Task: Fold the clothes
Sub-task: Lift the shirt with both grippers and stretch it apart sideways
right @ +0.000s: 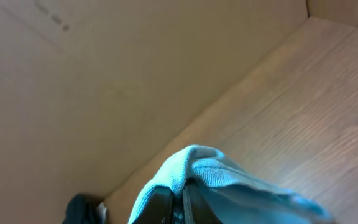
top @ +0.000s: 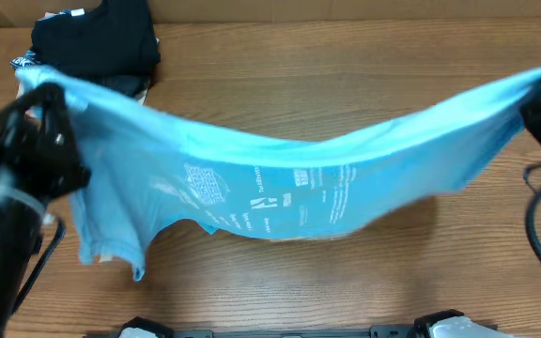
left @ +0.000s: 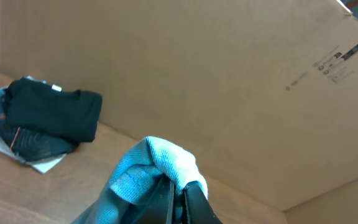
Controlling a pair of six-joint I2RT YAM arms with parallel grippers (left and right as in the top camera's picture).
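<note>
Holding the sky-blue T-shirt (top: 280, 178) by its two ends, I see it slung in a sagging band across the wooden table (top: 346, 56), white print near the middle. My left gripper (left: 179, 193) is pinched tight on one bunched edge and my right gripper (right: 182, 199) on the other. A dark folded pile (top: 97, 42) lies behind the left end.

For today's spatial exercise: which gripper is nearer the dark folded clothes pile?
Left. The left gripper, clamping the T-shirt, is nearer the dark pile; the right gripper holds the opposite end, far away.
</note>
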